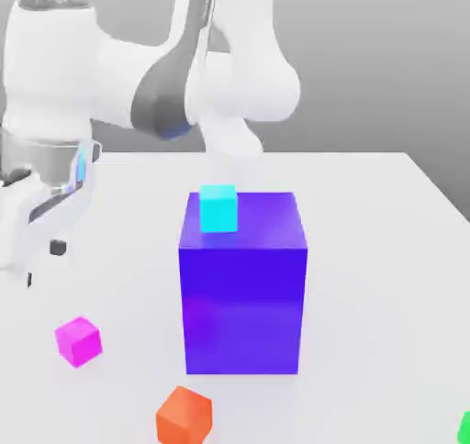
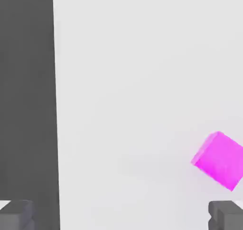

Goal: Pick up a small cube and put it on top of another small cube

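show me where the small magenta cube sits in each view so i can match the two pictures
Exterior view: the small magenta cube lies on the white table near the exterior view's lower left, apart from the big blue-purple block and the orange cube.
Hand view: the same cube lies on the table, close to one finger of the open gripper.
Shared landmark: the white table top.

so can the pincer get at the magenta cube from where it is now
Probably yes. The magenta cube sits alone on the white table, nothing over it, and the open pincer holds nothing; the cube lies off to one side, not between its fingertips.
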{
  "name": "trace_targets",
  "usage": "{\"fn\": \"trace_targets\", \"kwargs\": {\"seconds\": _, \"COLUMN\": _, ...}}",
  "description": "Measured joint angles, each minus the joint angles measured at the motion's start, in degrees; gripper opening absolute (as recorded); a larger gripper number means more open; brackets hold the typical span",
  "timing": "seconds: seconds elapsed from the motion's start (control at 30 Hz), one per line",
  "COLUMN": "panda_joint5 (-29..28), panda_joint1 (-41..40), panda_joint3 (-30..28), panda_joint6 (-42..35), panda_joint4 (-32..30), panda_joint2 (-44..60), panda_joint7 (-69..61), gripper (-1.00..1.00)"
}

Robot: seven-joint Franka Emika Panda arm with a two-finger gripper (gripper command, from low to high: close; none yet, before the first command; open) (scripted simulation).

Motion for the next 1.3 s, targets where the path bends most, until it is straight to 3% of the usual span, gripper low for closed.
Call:
{"fn": "trace_targets", "kwargs": {"seconds": 0.3, "panda_joint5": 6.80, "panda_joint1": -3.51, "panda_joint3": -1.82, "panda_joint6": 7.31, "panda_joint4": -4.27, "panda_joint2": 11.13, "panda_joint7": 14.19, "gripper": 0.00}}
{"fn": "trace_targets", "kwargs": {"seconds": 0.5, "panda_joint5": 5.13, "panda_joint1": -1.36, "panda_joint3": -4.65, "panda_joint6": 15.89, "panda_joint4": -2.47, "panda_joint2": 21.93, "panda_joint7": 16.43, "gripper": 0.00}}
{"fn": "trace_targets", "kwargs": {"seconds": 0.53, "panda_joint5": 4.86, "panda_joint1": -0.98, "panda_joint3": -5.08, "panda_joint6": 16.71, "panda_joint4": -2.30, "panda_joint2": 22.95, "panda_joint7": 16.63, "gripper": -1.00}}
{"fn": "trace_targets", "kwargs": {"seconds": 0.77, "panda_joint5": 4.98, "panda_joint1": -0.99, "panda_joint3": -5.04, "panda_joint6": 16.71, "panda_joint4": -2.32, "panda_joint2": 22.77, "panda_joint7": 16.57, "gripper": -1.00}}
{"fn": "trace_targets", "kwargs": {"seconds": 1.0, "panda_joint5": 8.30, "panda_joint1": -2.39, "panda_joint3": -2.67, "panda_joint6": 7.67, "panda_joint4": -4.05, "panda_joint2": 11.98, "panda_joint7": 14.02, "gripper": -1.00}}
{"fn": "trace_targets", "kwargs": {"seconds": 1.13, "panda_joint5": 8.55, "panda_joint1": -0.05, "panda_joint3": 2.35, "panda_joint6": 4.91, "panda_joint4": 2.43, "panda_joint2": 15.42, "panda_joint7": 7.74, "gripper": -1.00}}
{"fn": "trace_targets", "kwargs": {"seconds": 1.3, "panda_joint5": 4.21, "panda_joint1": 5.41, "panda_joint3": 8.93, "panda_joint6": 1.42, "panda_joint4": 10.89, "panda_joint2": 20.13, "panda_joint7": -0.56, "gripper": -1.00}}
